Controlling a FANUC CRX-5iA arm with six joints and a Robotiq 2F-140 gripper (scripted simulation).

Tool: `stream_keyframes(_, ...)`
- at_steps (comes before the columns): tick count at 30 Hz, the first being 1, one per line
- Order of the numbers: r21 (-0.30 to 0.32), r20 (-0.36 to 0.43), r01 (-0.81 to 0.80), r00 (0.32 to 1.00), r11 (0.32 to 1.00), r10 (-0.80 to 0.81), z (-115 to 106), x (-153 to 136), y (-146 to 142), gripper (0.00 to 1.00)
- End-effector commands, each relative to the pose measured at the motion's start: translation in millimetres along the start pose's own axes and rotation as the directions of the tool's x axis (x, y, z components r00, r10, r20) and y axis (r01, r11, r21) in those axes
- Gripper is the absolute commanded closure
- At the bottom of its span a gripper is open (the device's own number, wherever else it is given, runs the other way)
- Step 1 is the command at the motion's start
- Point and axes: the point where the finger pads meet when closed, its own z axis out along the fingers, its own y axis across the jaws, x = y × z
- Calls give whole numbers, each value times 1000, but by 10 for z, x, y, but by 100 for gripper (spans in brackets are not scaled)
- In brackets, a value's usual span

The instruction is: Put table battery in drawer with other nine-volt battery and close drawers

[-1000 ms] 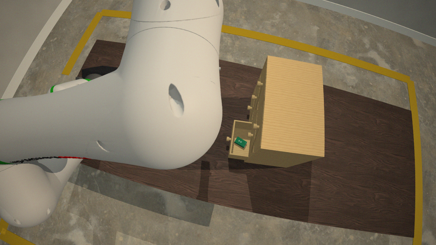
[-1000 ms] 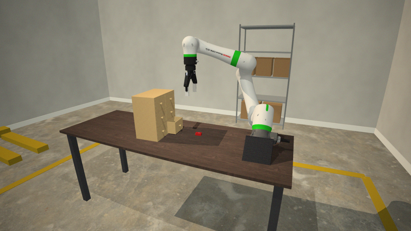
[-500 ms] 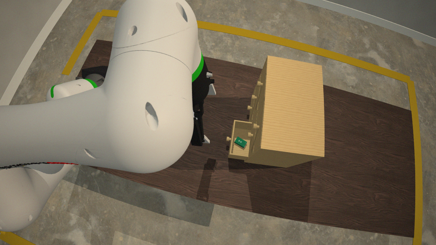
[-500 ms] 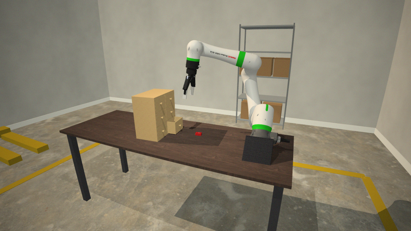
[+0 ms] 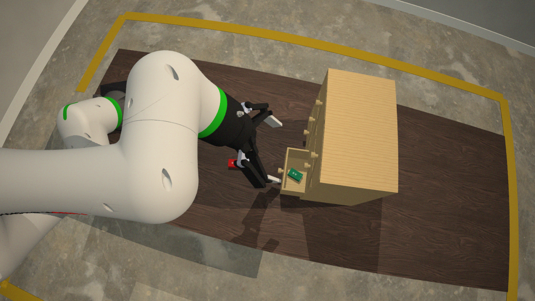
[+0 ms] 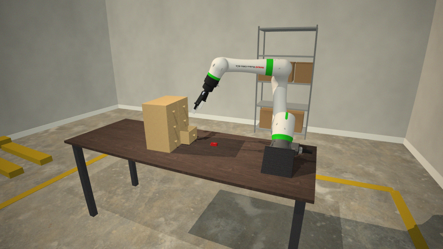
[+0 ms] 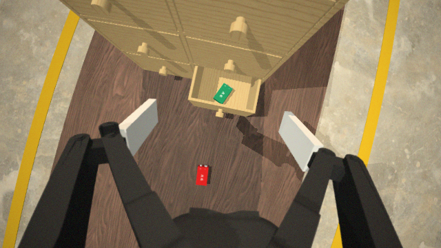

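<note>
The wooden chest (image 5: pixel 359 131) (image 6: pixel 159 127) (image 7: pixel 213 21) stands on the dark table (image 5: pixel 430 187) (image 6: pixel 216 167). One drawer (image 5: pixel 284 184) (image 6: pixel 188 136) (image 7: pixel 207 102) in its lowest row is pulled partly out and holds a green nine-volt battery (image 5: pixel 294 174) (image 7: pixel 223 93). The other drawers look pushed in. A red nine-volt battery (image 5: pixel 232 163) (image 6: pixel 213 144) (image 7: pixel 202 175) lies flat on the table in front of the open drawer. My gripper (image 5: pixel 274 150) (image 6: pixel 198 106) (image 7: pixel 220 116) is open and empty. It hangs tilted well above the table, between the red battery and the chest front.
The robot's black base block (image 6: pixel 277 160) sits at the table's far end from the chest. A metal shelf rack (image 6: pixel 286 80) with boxes stands behind the table. Yellow floor tape (image 5: pixel 374 56) rings the table.
</note>
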Motion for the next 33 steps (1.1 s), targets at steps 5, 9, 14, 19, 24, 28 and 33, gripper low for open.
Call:
stream_keyframes(5,14,-157,35,987,999,-32,278,85,18,0)
stream_keyframes(9,15,-186,42,982,999,-38,335,101,24,0)
stream_keyframes(14,16,-193,43,980,999,-39,348,105,26,0)
stream_keyframes(19,16,-193,43,980,999,-39,348,105,26,0)
stream_keyframes(24,16,-193,43,980,999,-39,348,105,26,0)
stream_keyframes(28,16,-193,43,980,999,-39,348,105,26,0)
stream_keyframes(33,16,-193,43,980,999,-39,348,105,26,0)
